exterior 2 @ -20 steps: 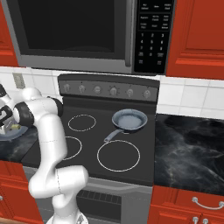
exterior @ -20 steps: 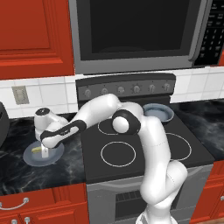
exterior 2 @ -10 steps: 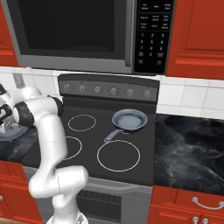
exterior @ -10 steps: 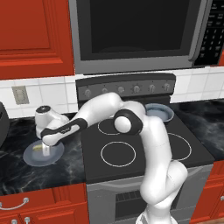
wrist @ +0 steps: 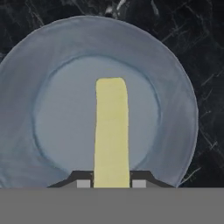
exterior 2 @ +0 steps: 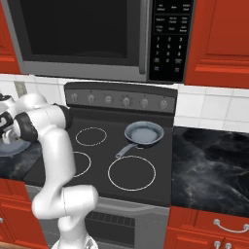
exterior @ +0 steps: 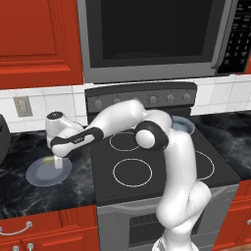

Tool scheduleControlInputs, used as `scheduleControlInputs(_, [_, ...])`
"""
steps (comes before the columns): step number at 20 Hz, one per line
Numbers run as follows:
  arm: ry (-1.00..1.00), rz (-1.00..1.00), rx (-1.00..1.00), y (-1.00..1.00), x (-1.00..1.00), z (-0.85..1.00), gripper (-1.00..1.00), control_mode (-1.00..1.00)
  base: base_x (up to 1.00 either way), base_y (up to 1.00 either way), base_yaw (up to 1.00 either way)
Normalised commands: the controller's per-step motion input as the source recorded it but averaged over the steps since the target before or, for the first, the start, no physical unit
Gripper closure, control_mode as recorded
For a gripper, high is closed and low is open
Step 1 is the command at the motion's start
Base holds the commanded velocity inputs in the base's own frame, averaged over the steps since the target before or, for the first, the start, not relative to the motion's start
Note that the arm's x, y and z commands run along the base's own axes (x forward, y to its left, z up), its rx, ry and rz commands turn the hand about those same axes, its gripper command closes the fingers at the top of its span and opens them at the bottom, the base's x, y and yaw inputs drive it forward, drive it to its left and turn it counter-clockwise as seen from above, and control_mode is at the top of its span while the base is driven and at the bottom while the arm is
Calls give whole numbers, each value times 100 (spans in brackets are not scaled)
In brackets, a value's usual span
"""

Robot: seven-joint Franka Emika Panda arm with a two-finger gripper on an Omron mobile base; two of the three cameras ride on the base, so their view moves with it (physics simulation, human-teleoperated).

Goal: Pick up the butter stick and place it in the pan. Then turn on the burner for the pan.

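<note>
While the gripper [wrist: 112, 183] is clenching the butter stick [wrist: 111, 131] at lower centre of the hand view over the plate [wrist: 175, 100]; the pan [exterior 2: 144, 134] is sitting mid-frame on the stove [exterior 2: 160, 185].

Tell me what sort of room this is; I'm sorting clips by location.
A home kitchen, rendered rather than real. A stove with ring burners holds a pan, a microwave hangs above it, and red cabinets flank a dark marble counter.
</note>
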Motion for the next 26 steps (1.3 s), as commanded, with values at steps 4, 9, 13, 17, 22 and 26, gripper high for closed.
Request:
scheduleControlInputs(4, [0, -1, 0, -44, 0, 26, 100, -100, 0, 0, 0])
scheduleControlInputs(9, [0, -1, 0, -47, 0, 25, 100, -100, 0, 0, 0])
scheduleControlInputs(13, [1, -1, 0, -47, 0, 26, 100, -100, 0, 0, 0])
scheduleControlInputs(17, [1, 0, 0, -45, 0, 15, 100, -100, 0, 0, 0])
scheduleControlInputs(22, [0, -2, 0, -43, 0, 10, 100, -100, 0, 0, 0])
scheduleControlInputs(26, [0, -1, 0, -47, -2, 1, 100, -100, 0, 0, 0])
